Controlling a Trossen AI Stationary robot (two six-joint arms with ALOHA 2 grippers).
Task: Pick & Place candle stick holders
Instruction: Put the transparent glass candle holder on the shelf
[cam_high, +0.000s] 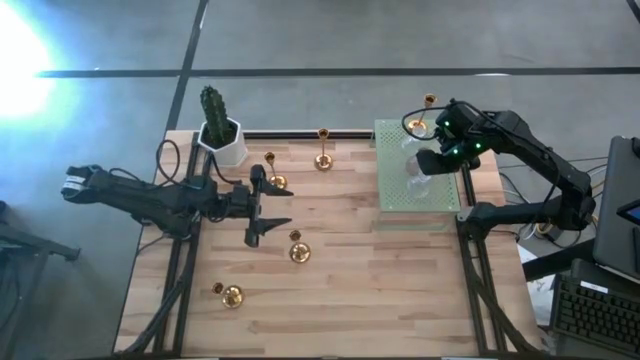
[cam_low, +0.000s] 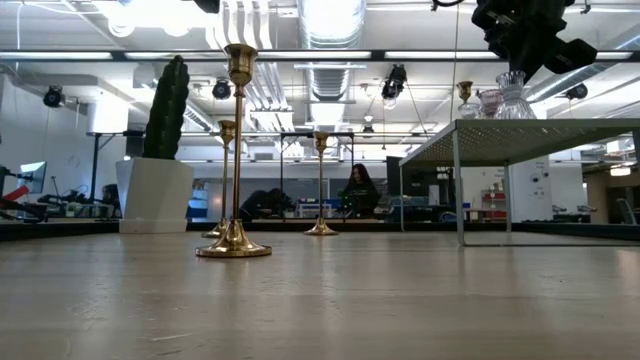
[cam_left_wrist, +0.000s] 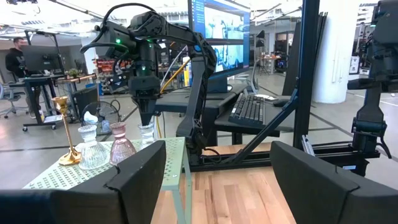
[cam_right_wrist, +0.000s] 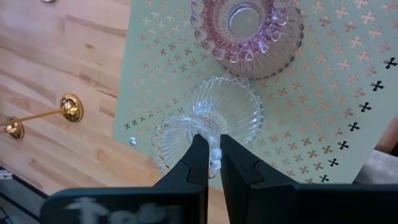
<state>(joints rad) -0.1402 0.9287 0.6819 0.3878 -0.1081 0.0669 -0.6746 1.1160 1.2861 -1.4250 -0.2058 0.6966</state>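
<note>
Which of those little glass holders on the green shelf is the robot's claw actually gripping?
The clear one at the shelf's edge: the right gripper pinches its rim. The pink one and the other clear one stand free.

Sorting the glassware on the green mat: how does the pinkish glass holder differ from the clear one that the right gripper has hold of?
The pinkish glass holder is tinted; the clear glass holder is colourless. The pinkish one's rim is beaded, as is the clear one's. The pinkish one stands free, while the right gripper is shut on the clear one's rim. Both stand upright on the green mat.
</note>
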